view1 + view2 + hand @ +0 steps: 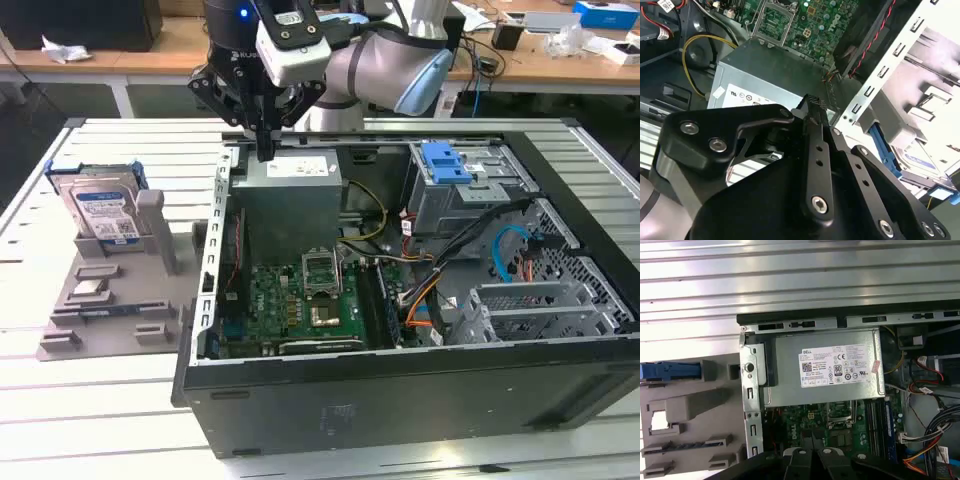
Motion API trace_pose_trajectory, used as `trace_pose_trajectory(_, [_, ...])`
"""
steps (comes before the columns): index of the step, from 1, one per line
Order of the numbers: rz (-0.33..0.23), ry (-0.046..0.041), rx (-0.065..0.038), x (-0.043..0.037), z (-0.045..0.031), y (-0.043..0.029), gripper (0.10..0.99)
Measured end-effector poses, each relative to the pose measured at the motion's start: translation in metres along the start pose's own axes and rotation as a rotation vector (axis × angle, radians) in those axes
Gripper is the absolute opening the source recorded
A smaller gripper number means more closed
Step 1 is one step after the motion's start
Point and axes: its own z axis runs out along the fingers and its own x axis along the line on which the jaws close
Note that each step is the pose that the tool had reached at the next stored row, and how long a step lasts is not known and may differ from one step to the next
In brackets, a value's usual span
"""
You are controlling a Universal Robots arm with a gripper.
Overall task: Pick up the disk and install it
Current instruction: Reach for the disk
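Slatted metal table (pixel 100 400) under even light. Behind table: wooden desk (pixel 180 45), cluttered with crumpled paper (pixel 62 50) and blue box (pixel 605 14). Also behind table: dark floor (pixel 60 110).

One disk (pixel 104 211), one grey stand (pixel 105 300), one open computer case (pixel 400 400), one power supply (pixel 290 195), one motherboard (pixel 285 300), one blue latch (pixel 445 162).

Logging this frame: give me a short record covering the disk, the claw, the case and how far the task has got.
disk: standing on edge in the grey stand, outside the case on the exterior view's left
claw: shut, holding nothing, over the power supply near the case wall
computer case: open, motherboard exposed
drive cage: blue latch on top
task state: disk not yet picked up
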Motion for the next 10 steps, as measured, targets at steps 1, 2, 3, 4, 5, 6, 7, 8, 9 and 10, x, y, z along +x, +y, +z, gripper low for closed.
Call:
trace_pose_trajectory(1, [0.000, 0.0000, 0.000, 0.0000, 0.0000, 0.0000, 0.106])
trace_pose_trajectory(2, [0.000, 0.0000, 0.000, 0.0001, 0.0000, 0.0000, 0.106])
trace_pose_trajectory(3, [0.000, 0.0000, 0.000, 0.0009, 0.0000, 0.0000, 0.106])
trace_pose_trajectory(4, [0.000, -0.0001, 0.000, 0.0027, 0.0000, -0.0002, 0.106])
trace_pose_trajectory(5, [0.000, 0.0000, 0.000, 0.0045, -0.0001, -0.0003, 0.106])
trace_pose_trajectory(6, [0.000, 0.0000, 0.000, 0.0066, -0.0002, -0.0005, 0.106])
trace_pose_trajectory(7, [0.000, -0.0001, 0.000, 0.0077, -0.0002, -0.0006, 0.106])
trace_pose_trajectory(8, [0.000, 0.0000, 0.000, 0.0091, -0.0002, -0.0007, 0.106])
trace_pose_trajectory(9, [0.000, 0.0000, 0.000, 0.0107, -0.0003, -0.0008, 0.106])
trace_pose_trajectory(10, [0.000, -0.0001, 0.000, 0.0137, -0.0003, -0.0010, 0.106])
